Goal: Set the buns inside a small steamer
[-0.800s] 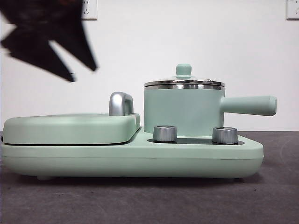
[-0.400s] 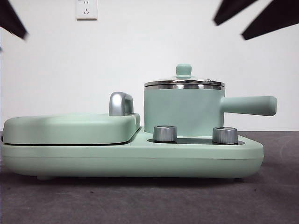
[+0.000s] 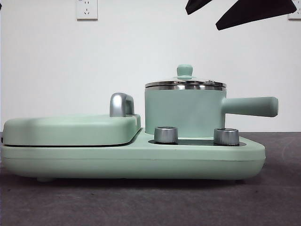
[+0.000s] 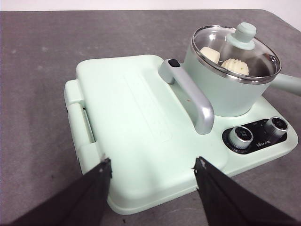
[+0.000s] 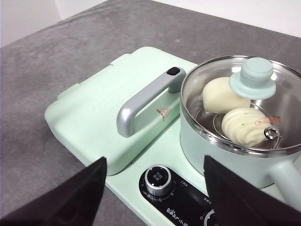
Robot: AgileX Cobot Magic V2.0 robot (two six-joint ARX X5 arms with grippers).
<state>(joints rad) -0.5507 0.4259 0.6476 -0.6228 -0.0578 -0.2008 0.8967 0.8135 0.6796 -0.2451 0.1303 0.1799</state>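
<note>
The buns, smooth (image 5: 220,95) and ribbed (image 5: 244,126), are sitting inside the small steamer (image 5: 235,146) under its glass lid (image 5: 254,80), so both grippers, left (image 4: 153,165) and right (image 5: 155,162), jaws spread wide and gripping nothing, are best lifting clear without touching it.

Bright even light; soft shadows; sharp focus.

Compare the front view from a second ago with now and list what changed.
The dark arm that filled the upper left a second ago has left the view. Another arm came in at the upper right earlier and now sits a little further left. Neither claw took or released anything. The small steamer, its lid and the griddle cover stayed put.
</note>
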